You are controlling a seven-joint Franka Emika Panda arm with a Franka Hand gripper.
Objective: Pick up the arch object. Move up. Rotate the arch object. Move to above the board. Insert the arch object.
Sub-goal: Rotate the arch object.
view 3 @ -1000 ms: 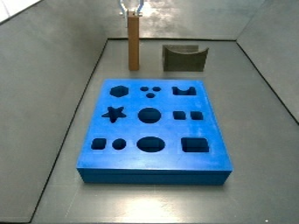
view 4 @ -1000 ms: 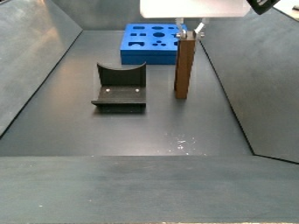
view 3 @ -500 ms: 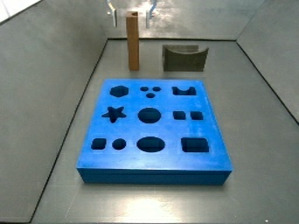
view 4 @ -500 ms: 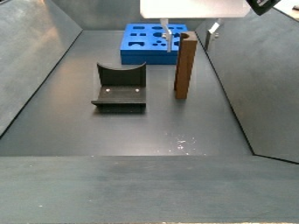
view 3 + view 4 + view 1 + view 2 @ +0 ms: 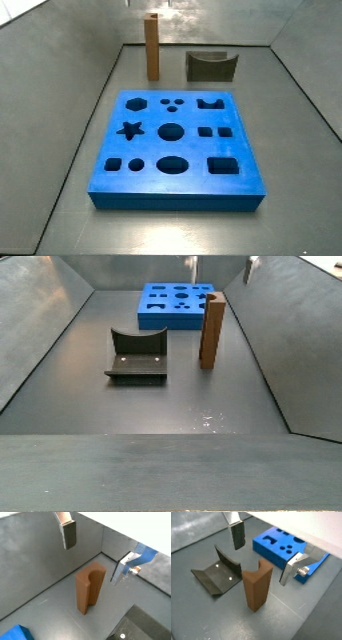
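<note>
The arch object [image 5: 152, 48] is a tall brown block that stands upright on the floor at the back. A curved notch runs down one face in both wrist views [image 5: 90, 587] [image 5: 256, 587]. It also shows in a side view [image 5: 211, 328]. My gripper [image 5: 222, 268] hangs straight above it, open and empty. Its two fingers are spread wide and clear of the block's top in both wrist views [image 5: 95, 551] [image 5: 264, 552]. The bright-blue board [image 5: 150, 115] with dark cut-outs [image 5: 167, 318] lies flat on the floor, apart from the block [image 5: 271, 548].
The fixture [image 5: 211, 66], a dark bracket with a curved notch in its upright wall, stands beside the arch object [image 5: 136, 354] [image 5: 218, 574]. Grey sloping walls enclose the floor on all sides.
My gripper was down at the top of the brown block. It has opened and risen straight up, leaving the block standing in place.
</note>
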